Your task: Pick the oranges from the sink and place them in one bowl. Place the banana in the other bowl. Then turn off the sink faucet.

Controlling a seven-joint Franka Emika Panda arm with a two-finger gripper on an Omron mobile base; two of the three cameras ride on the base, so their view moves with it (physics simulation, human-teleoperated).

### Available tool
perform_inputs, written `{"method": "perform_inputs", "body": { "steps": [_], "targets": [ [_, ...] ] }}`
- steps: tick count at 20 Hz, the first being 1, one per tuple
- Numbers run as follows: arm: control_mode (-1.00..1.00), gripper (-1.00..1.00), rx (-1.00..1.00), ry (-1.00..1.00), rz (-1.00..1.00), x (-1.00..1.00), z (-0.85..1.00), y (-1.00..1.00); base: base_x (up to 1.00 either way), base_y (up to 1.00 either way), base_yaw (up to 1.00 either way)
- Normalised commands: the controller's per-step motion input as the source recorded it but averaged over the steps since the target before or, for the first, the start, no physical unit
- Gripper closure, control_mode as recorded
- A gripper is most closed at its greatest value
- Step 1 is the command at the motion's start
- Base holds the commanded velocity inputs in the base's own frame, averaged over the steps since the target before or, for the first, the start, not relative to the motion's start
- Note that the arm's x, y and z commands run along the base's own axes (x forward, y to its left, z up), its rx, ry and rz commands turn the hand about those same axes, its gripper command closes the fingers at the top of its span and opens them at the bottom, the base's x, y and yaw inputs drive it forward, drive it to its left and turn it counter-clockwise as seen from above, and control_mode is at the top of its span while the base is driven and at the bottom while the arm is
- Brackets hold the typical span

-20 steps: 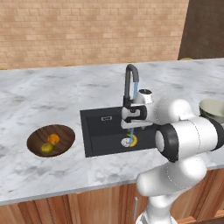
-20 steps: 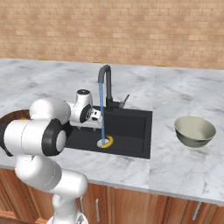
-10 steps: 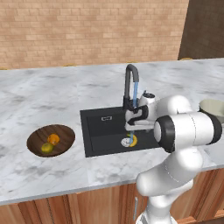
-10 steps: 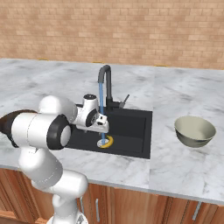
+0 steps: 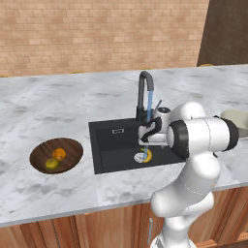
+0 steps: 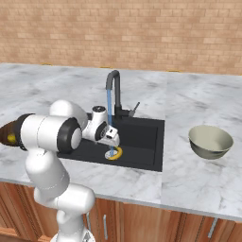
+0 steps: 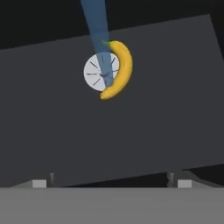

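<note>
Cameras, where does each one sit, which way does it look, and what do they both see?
Left base view: behind the arm's left, looking forward and down at the sink, faucet, wooden bowl; arm at lower right.
Right base view: behind its right, same sink, pale bowl; arm at lower left.
Hand view: on the hand, looking down at the banana by the drain; open gripper at bottom.
Shared: banana, water stream.

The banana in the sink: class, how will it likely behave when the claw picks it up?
The banana probably stays stiff, keeping its curve. Water from the faucet runs beside it, so its skin may be slippery. Lying flat on the sink floor by the drain, it may pivot rather than roll.
</note>
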Motion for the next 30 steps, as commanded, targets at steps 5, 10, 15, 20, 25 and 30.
{"method": "perform_inputs", "body": {
  "steps": [5,10,15,20,25,30],
  "targets": [
    [-1.00,-1.00,0.06,0.00,-0.05,0.23,-0.07,-0.27,0.00,0.00,0.00],
    [-1.00,-1.00,0.04,0.00,-0.01,0.28,-0.02,-0.24,0.00,0.00,0.00],
    [-1.00,-1.00,0.00,0.00,0.00,0.36,-0.19,0.00,0.00,0.00,0.00],
    [-1.00,-1.00,0.00,0.01,0.00,0.32,-0.28,0.00,0.00,0.00,0.00],
    [-1.00,-1.00,0.00,0.03,0.00,0.30,-0.31,0.00,0.00,0.00,0.00],
    [-1.00,-1.00,0.00,0.04,0.00,0.23,-0.27,-0.01,0.00,0.00,0.00]
  ]
}}
